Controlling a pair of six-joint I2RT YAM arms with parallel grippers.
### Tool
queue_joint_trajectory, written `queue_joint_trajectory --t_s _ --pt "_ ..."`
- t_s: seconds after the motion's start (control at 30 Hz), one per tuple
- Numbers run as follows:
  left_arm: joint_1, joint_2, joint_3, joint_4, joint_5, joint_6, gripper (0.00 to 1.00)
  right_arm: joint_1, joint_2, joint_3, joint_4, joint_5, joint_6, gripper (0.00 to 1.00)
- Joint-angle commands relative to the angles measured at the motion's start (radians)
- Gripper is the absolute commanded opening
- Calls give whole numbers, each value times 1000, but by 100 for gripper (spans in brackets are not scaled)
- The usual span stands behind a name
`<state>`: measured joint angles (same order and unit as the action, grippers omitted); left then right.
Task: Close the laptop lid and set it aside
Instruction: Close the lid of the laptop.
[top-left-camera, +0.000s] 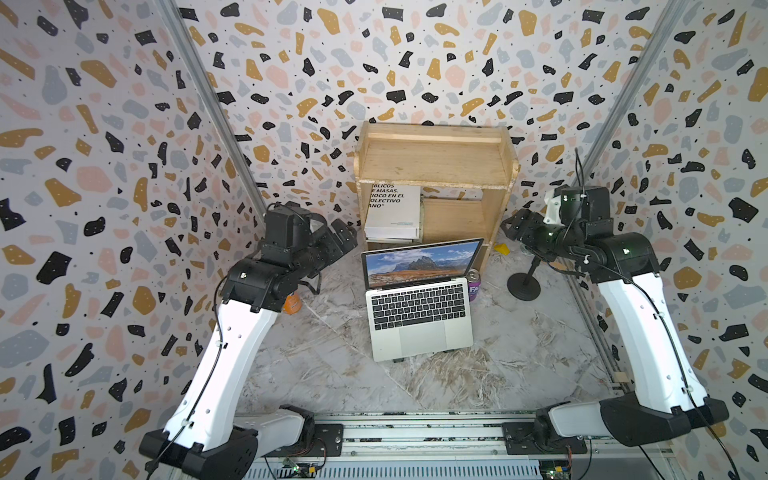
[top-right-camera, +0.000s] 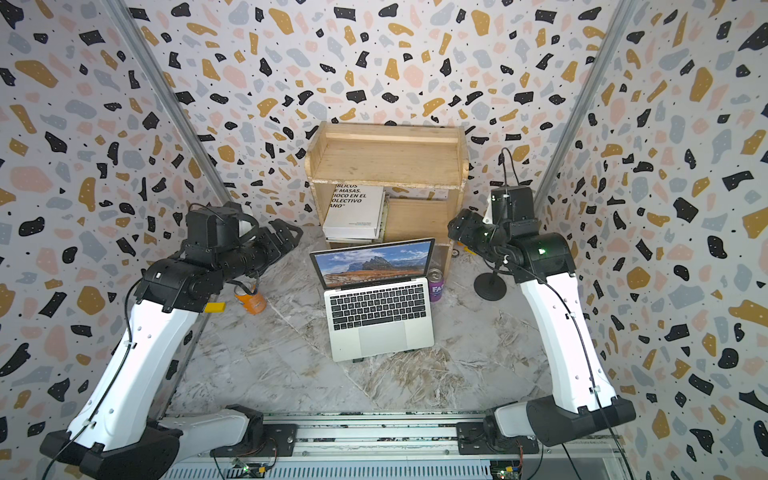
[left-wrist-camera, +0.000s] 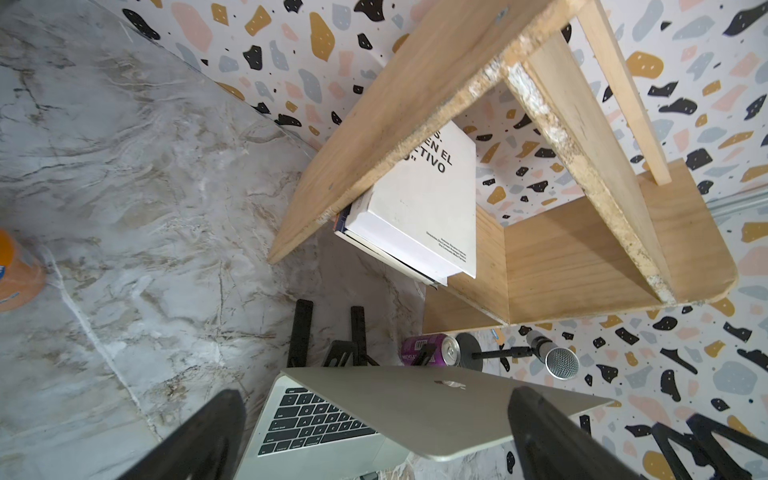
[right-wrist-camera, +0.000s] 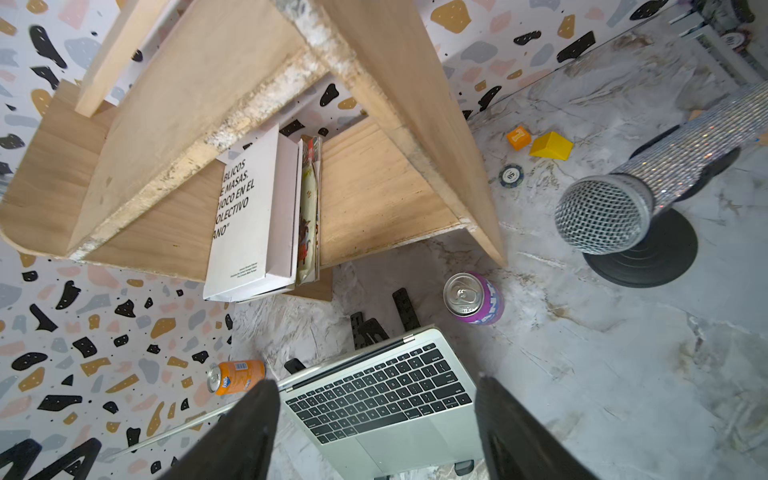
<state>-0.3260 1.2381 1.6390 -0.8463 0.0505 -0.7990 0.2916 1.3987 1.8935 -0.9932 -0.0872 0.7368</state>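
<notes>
Nearest us runs the mounting rail (top-left-camera: 415, 432) along the bottom of both top views, with both arm bases bolted to it. We log the laptop (top-left-camera: 419, 316) at frame centre on the marble table (top-left-camera: 324, 357), propped on a black folding stand (left-wrist-camera: 301, 328). Its lid (top-left-camera: 422, 262) is open, with the display facing us. A purple can (top-left-camera: 475, 284) stands just beside the hinge end on the picture's right, and the wooden shelf (top-left-camera: 432, 162) with a white book (top-left-camera: 392, 212) sits close behind. The left gripper (top-left-camera: 347, 237) hangs left of the lid and clear of it. Its fingers (left-wrist-camera: 199, 440) are spread wide and hold nothing. The right gripper (top-left-camera: 513, 228) hangs at centre right, well apart from the lid. Its fingers (right-wrist-camera: 249, 424) are also spread and empty. We judge the laptop stiff, smooth and slippery, fairly heavy for these jaws, with a fragile display. Push the lid down from its silver back near the top edge, never on the glass. For carrying, we suggest pinching the closed body at opposite side edges. We expect it could slide off the stand or knock the can.
</notes>
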Motion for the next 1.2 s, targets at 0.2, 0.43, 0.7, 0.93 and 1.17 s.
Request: queue_joint_trajectory --t_s 0.2,0.43,0.7,0.93,1.17 --pt "-66 38 62 -22 -129 83 100 70 81 78 -35 78 -34 80" --pt "-85 59 61 -21 -151 96 100 99 137 127 -49 87 -60 82" --pt "-124 61 46 -17 -186 107 100 123 166 137 -53 99 -72 83" --pt "-146 67 38 -17 -205 123 100 143 167 123 -54 107 -85 83" --pt "-158 58 6 -7 -218 130 100 151 162 99 -52 110 -94 84"
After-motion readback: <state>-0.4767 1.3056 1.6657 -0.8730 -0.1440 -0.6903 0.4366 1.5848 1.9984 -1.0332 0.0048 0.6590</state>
